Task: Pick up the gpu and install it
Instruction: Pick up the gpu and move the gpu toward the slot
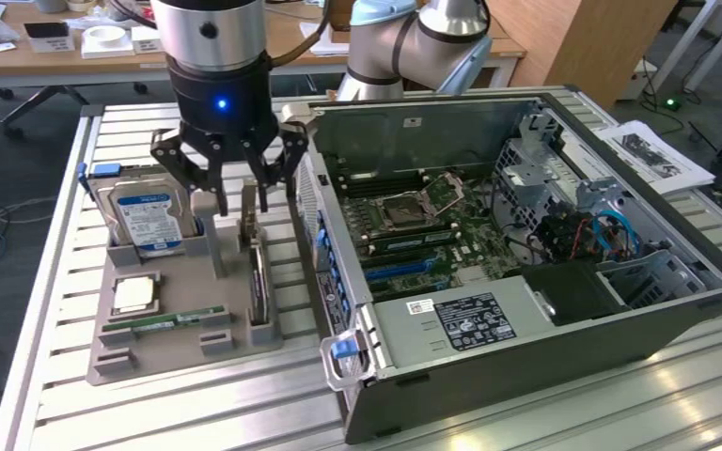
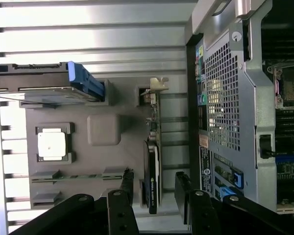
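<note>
Gpu [image 1: 258, 268] (the flat green circuit card with a black cooler block and a silver end bracket) is standing on edge in a slot of the grey moulded tray [image 1: 161, 352]. That tray is sitting on the slatted aluminium desk [image 1: 148, 413], just beside the open black computer case [image 1: 525, 319]. I am seeing the tool [image 2: 154, 181] hovering directly above the card. Its fingers [image 2: 126, 186] are spread wide, one on each side of the cooler half and, as far as I can tell, neither touching. The card's long axis is running parallel to the case's side, square to the line between the fingers. Its bracket end is pointing towards the far side of the exterior view, and its cooler end towards the near side. The silver hard drive with a blue label [image 1: 148, 221] is standing apart on the exterior view's left.
</note>
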### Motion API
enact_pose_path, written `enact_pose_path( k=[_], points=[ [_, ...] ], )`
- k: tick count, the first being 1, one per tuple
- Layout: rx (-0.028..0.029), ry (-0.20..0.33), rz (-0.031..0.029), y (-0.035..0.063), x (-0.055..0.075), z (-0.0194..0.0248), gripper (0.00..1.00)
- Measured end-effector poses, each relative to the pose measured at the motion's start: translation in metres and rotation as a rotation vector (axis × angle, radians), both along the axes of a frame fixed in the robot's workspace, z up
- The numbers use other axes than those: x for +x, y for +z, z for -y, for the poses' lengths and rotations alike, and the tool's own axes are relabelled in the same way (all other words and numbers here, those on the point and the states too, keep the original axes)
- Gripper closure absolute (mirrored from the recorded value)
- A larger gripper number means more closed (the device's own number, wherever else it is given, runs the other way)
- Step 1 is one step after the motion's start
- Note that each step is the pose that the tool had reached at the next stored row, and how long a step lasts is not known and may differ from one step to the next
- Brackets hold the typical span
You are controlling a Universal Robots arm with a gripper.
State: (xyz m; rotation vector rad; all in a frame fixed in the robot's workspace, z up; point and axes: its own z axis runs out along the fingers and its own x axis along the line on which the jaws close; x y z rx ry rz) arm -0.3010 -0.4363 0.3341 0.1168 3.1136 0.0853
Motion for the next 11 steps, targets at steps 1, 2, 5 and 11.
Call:
enact_pose_path(
  k=[1, 2, 5, 11],
  points=[
    [0.0002, 0.0, -0.0001, -0.001, 0.0, 0.0, 0.53],
    [0.0006, 0.0, 0.0, -0.0021, 0.0, 0.0, 0.53],
    [0.0015, 0.0, -0.0001, -0.0049, 0.0, 0.0, 0.53],
    [0.0034, 0.0, 0.0, -0.0116, 0.0, 0.0, 0.53]
  ],
)
